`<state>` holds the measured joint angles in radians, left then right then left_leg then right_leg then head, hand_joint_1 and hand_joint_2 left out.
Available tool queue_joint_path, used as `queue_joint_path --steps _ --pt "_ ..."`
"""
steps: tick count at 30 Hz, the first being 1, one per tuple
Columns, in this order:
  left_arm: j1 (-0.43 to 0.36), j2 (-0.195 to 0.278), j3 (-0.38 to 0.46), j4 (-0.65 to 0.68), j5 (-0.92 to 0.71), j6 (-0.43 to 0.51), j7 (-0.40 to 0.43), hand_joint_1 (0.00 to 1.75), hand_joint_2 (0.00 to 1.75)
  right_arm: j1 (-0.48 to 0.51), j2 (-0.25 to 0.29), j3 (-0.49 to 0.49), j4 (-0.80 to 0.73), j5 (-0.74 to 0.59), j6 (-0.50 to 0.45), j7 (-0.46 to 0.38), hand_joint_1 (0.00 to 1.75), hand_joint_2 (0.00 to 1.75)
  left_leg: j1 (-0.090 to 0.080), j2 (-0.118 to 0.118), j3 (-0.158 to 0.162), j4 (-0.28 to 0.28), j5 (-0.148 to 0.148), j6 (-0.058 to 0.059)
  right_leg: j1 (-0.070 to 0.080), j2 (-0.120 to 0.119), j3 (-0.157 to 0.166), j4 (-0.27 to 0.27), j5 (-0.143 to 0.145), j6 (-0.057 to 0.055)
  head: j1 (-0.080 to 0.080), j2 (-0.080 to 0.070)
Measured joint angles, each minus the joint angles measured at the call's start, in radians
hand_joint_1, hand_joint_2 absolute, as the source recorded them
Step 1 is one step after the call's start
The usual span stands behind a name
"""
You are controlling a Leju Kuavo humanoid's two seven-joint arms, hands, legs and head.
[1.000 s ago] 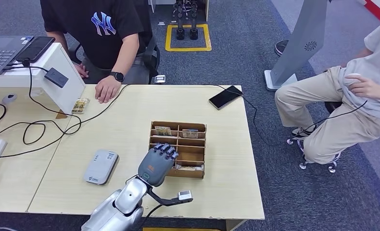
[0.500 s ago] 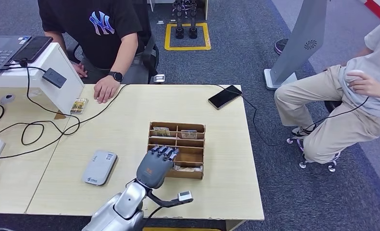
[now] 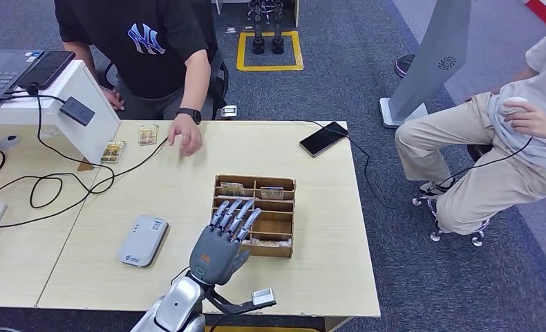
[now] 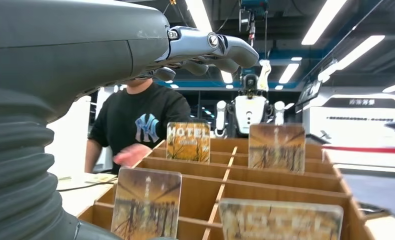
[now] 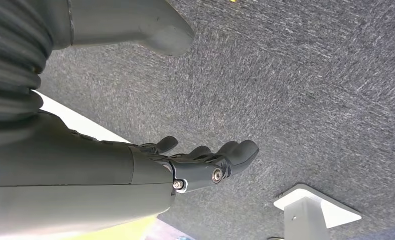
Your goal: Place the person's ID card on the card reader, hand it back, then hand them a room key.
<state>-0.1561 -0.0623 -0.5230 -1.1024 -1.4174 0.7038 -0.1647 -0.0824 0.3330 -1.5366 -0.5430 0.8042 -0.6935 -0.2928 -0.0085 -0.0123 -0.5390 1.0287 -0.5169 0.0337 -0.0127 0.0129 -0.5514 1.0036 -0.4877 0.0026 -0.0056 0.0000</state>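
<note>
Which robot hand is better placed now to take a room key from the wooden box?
Left. The left robot hand hovers open beside the wooden box of cards; the right robot hand hangs over the floor.

Brown wooden card box (image 3: 274, 207); grey-white card reader (image 3: 144, 240); pale wood table (image 3: 187, 173); dark grey-blue carpet (image 3: 367, 83).

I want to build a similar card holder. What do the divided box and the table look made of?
The divided box looks like thin unfinished plywood or fibreboard: matte brown, with raw slotted partitions in the left wrist view. The table appears to be light wood-look laminate, smooth with faint grain; its core can't be told.
</note>
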Motion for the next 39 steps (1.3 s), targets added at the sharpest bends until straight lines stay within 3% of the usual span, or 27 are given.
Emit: queue_joint_path --steps 7,17,19,21,24,26,31,39 --pt "0.035 -0.033 0.072 -0.065 -0.011 0.0 -0.045 0.0 1.75 0.0 0.0 0.0 -0.002 -0.014 0.0 0.009 0.0 1.75 0.0 0.0 0.0 0.0 0.0 0.0 0.0 0.0 0.0 0.0 0.0 0.0 0.0 0.0" --pt "0.054 -0.05 0.118 -0.133 -0.054 0.0 -0.005 0.0 1.75 0.0 0.0 0.0 -0.004 -0.015 0.0 0.013 0.0 1.75 0.0 0.0 0.0 0.0 0.0 0.0 0.0 0.0 0.0 0.0 0.0 0.0 0.0 0.0" --pt "0.045 -0.035 0.112 -0.132 -0.059 -0.001 0.065 0.0 1.75 0.0 0.0 0.0 -0.004 -0.016 0.0 0.006 0.0 1.75 0.0 0.0 0.0 0.0 0.0 0.0 0.0 0.0 -0.001 0.0 0.0 0.0 0.0 0.0" --pt "0.018 -0.002 0.085 -0.126 -0.062 -0.001 0.186 0.0 1.75 0.0 0.0 0.0 -0.004 -0.015 0.0 -0.003 0.0 1.75 0.0 0.0 0.0 0.0 0.0 0.0 0.0 0.0 -0.001 0.0 0.0 0.0 0.0 0.0" --pt "-0.052 0.061 -0.027 -0.084 -0.063 -0.002 0.383 0.0 1.75 -0.001 0.0 0.0 -0.004 -0.001 0.0 -0.009 0.0 1.75 0.0 -0.001 0.0 0.0 0.0 0.0 0.0 -0.001 -0.001 0.0 0.0 0.0 0.0 0.0" --pt "-0.091 0.093 -0.113 -0.037 -0.063 -0.002 0.439 0.0 1.75 -0.002 0.0 0.0 -0.002 0.013 0.0 -0.014 0.0 1.75 0.0 -0.001 0.0 0.0 0.001 0.0 0.0 -0.001 0.0 0.0 0.0 0.0 0.0 0.0" --pt "-0.142 0.128 -0.217 0.078 -0.063 -0.001 0.376 0.0 1.75 -0.001 0.0 0.0 0.002 0.042 0.0 -0.02 0.0 1.75 0.0 0.001 0.0 0.0 0.0 0.0 0.0 0.002 -0.001 0.0 0.0 0.0 0.0 0.0" --pt "-0.162 0.132 -0.224 0.126 -0.063 0.002 0.306 0.0 1.75 -0.001 0.0 0.0 0.004 0.051 0.0 -0.021 0.0 1.75 0.0 0.0 0.0 0.0 0.0 0.0 0.0 0.001 0.001 0.0 0.0 0.0 0.0 0.0"
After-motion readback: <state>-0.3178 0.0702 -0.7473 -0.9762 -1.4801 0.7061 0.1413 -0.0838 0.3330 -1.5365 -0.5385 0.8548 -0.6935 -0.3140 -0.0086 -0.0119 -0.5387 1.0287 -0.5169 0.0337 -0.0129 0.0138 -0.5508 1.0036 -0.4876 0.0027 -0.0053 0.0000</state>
